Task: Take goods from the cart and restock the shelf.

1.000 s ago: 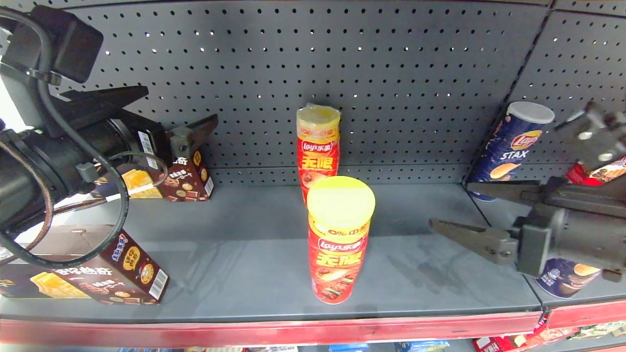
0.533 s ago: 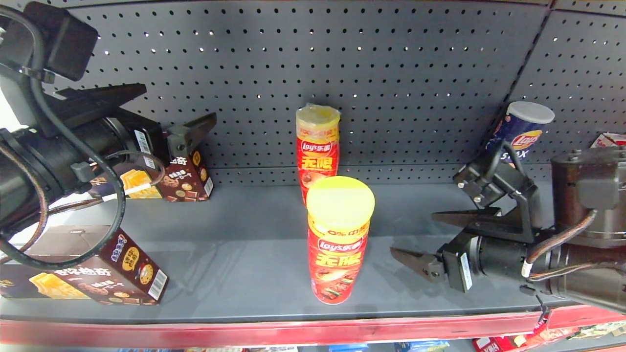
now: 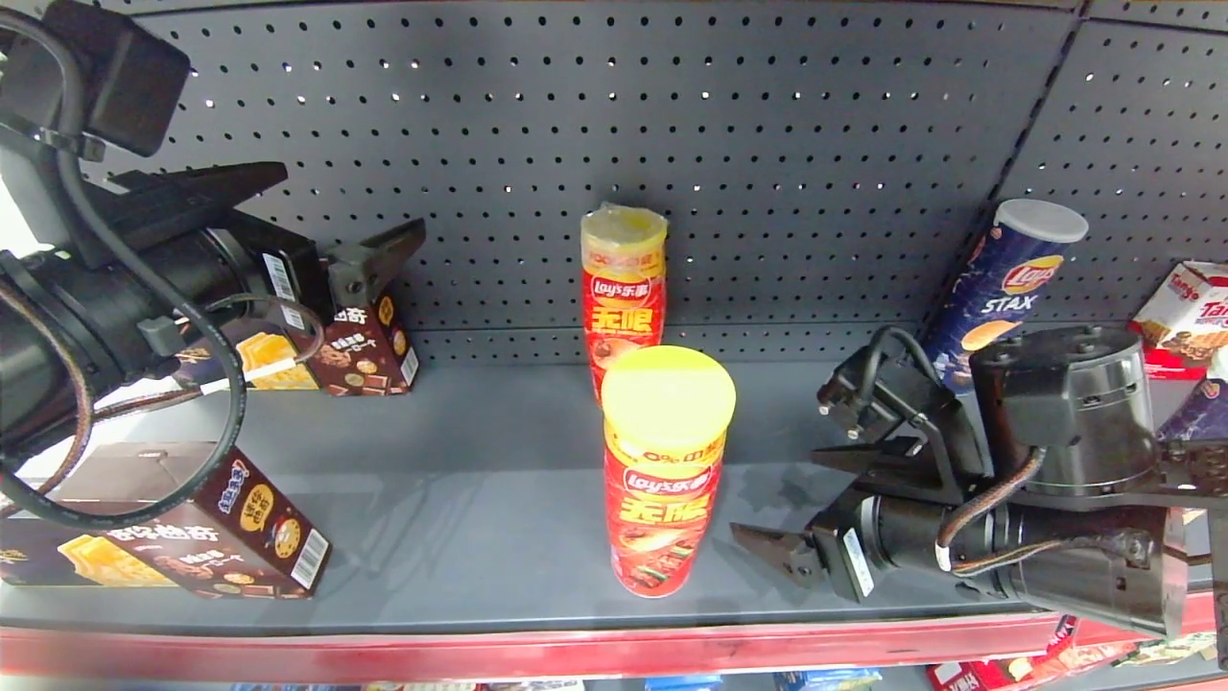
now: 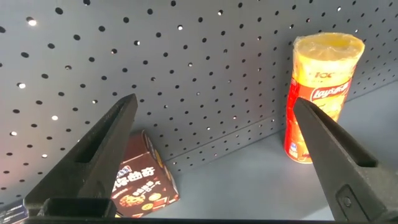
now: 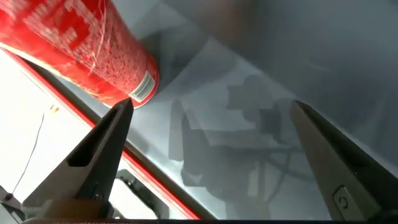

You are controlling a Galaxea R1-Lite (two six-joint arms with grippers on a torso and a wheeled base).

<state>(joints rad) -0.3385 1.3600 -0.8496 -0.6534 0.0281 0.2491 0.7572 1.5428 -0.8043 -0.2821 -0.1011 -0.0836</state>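
Shelved upright: front red chip can (image 3: 667, 470), rear red chip can (image 3: 624, 288) | left gripper (image 4: 214, 102), right gripper (image 3: 775, 491): spread wide, empty | pending: likely more cart goods

Red can (image 3: 662, 509), brown box (image 3: 211, 537), blue tube (image 3: 1003, 288), grey shelf (image 3: 460, 509)

On shelf (image 3: 480, 499): front can (image 3: 667, 470) centre, near edge; rear can (image 3: 624, 288) straight behind, at back wall. L side: front box (image 3: 192, 537) near edge, rear box (image 3: 369, 350) behind it. Far R: tilted can (image 3: 1007, 288). R gripper (image 3: 779, 494) just R of front can, apart.
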